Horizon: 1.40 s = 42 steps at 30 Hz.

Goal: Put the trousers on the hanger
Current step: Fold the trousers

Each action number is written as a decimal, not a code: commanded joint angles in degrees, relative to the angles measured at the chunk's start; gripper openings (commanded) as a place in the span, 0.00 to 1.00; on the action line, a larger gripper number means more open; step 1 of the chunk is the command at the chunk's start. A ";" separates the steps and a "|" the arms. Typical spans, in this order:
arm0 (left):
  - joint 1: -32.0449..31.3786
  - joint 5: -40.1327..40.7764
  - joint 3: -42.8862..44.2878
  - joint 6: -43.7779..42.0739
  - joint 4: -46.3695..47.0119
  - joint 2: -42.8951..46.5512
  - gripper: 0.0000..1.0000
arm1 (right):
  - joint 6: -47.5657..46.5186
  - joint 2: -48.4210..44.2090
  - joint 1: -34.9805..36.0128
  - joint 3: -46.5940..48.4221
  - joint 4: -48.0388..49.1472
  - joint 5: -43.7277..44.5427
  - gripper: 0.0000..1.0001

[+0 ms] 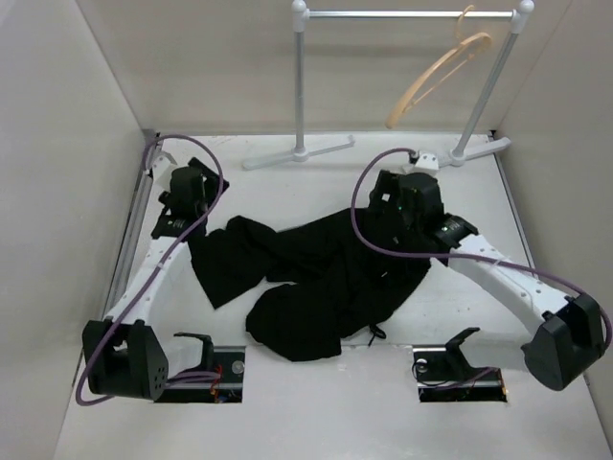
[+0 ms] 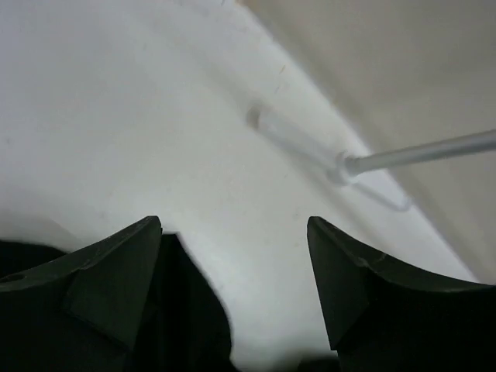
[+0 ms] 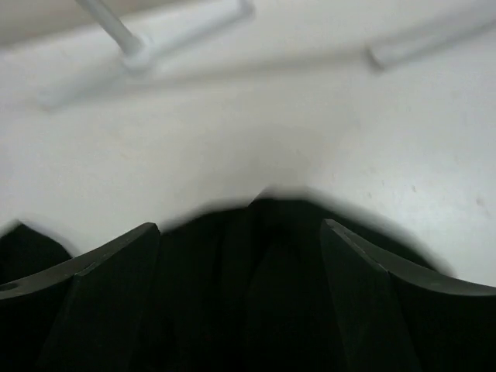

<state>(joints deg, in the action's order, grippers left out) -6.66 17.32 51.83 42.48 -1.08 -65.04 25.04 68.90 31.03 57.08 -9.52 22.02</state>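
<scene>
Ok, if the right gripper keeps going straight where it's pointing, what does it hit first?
Most likely the back wall or the rack, passing over the trousers: black cloth fills the gap between the right gripper's open jaws, with bare table beyond. Depth is unclear from the wrist view.

Beige walls enclose a white table, grey rail at back.
</scene>
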 commanded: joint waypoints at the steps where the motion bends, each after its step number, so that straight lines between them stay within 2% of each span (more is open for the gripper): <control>1: -2.07 -2.03 0.12 -0.56 1.96 4.20 0.75 | 0.37 -4.64 3.19 -0.64 6.26 0.29 0.93; 3: -6.11 -2.47 -2.69 -0.47 1.26 7.97 0.74 | 0.01 -8.50 6.09 -2.66 6.09 2.14 0.91; 5: -11.99 -3.52 -6.64 -0.64 -0.75 12.02 0.71 | 0.27 -13.07 9.17 -6.17 5.13 4.42 0.83; 6: -15.76 -3.52 -8.83 -0.64 -2.24 13.78 0.69 | 0.80 -15.27 10.40 -8.28 4.34 5.65 0.68; 7: -20.15 -3.35 -10.77 -0.99 -3.82 15.10 0.67 | 2.28 -17.29 11.28 -10.48 3.29 6.80 0.42; 8: -23.93 -3.09 -12.27 -1.08 -5.23 15.90 0.66 | 4.65 -18.97 11.99 -12.59 1.63 7.76 0.25; 9: -28.93 -2.30 -14.02 -1.08 -6.55 16.34 0.64 | 7.54 -20.29 12.34 -14.35 -0.48 8.47 0.18; 11: -40.79 1.82 -17.10 -1.08 -8.05 15.56 0.62 | 11.95 -22.31 12.26 -17.69 -2.87 8.74 0.17; 12: -44.68 4.10 -17.81 -1.17 -8.06 14.68 0.63 | 13.10 -22.93 11.82 -19.10 -3.31 8.13 0.20; 14: -52.94 10.33 -18.35 -1.52 -7.88 11.09 0.71 | 13.81 -23.20 11.12 -20.69 -3.75 6.38 0.32; 16: -56.48 13.26 -17.47 -1.52 -7.45 6.09 0.77 | 13.99 -22.50 10.50 -21.31 -3.75 5.14 0.52; 18: -57.28 12.65 -16.68 -1.43 -5.17 1.34 0.80 | 14.16 -21.88 10.41 -21.74 -4.02 5.05 0.74; 19: -57.28 11.60 -16.59 -1.43 -3.51 -0.95 0.81 | 14.42 -21.88 10.41 -22.27 -3.58 5.14 0.80; 22: -56.41 8.70 -16.59 -1.61 1.07 -6.75 0.77 | 14.60 -20.57 8.93 -23.33 -2.87 4.79 0.87; 24: -55.79 7.47 -16.50 -1.70 3.01 -8.87 0.61 | 14.25 -18.99 7.61 -23.24 -3.22 5.22 0.87; 27: -54.74 6.93 -17.29 -2.22 4.95 -8.89 0.25 | 14.69 -16.35 4.80 -23.59 -2.61 6.54 0.88; 28: -53.69 7.37 -17.73 -2.23 4.78 -8.10 0.16 | 14.78 -15.65 4.18 -23.68 -2.44 6.63 0.88; 29: -51.77 7.98 -18.43 -2.14 4.51 -6.78 0.12 | 14.95 -14.25 3.56 -23.68 -2.17 6.63 0.87; 31: -46.68 9.13 -20.62 -2.05 5.03 -2.66 0.09 | 15.22 -12.75 3.47 -23.42 -2.17 6.72 0.85; 33: -39.04 10.10 -22.82 -1.96 6.09 1.03 0.06 | 15.92 -11.52 3.56 -23.42 -1.21 7.59 0.80; 35: -29.99 9.32 -24.67 -1.52 8.10 3.68 0.05 | 16.01 -11.34 3.82 -23.42 0.02 8.74 0.63; 36: -25.77 8.09 -25.28 -1.26 9.77 4.38 0.05 | 15.83 -11.51 4.17 -22.90 0.20 8.74 0.57; 37: -22.16 5.56 -25.64 -0.65 10.74 5.00 0.04 | 15.48 -11.60 4.52 -22.11 -0.32 9.00 0.55; 39: -17.75 -2.59 -25.29 0.58 10.32 6.14 0.06 | 14.87 -12.30 5.40 -21.22 -3.21 9.18 0.59; 41: -19.21 -11.65 -24.33 0.41 7.43 7.37 0.12 | 15.39 -13.61 6.54 -21.83 -7.51 10.40 0.76; 42: -21.40 -13.52 -24.24 0.24 6.28 7.90 0.15 | 15.91 -14.32 6.98 -22.62 -8.49 11.02 0.77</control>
<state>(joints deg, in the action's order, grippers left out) -25.02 16.67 27.24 42.24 5.93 -59.24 40.21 56.90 36.58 33.71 -14.87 30.09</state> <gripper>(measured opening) 0.138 0.749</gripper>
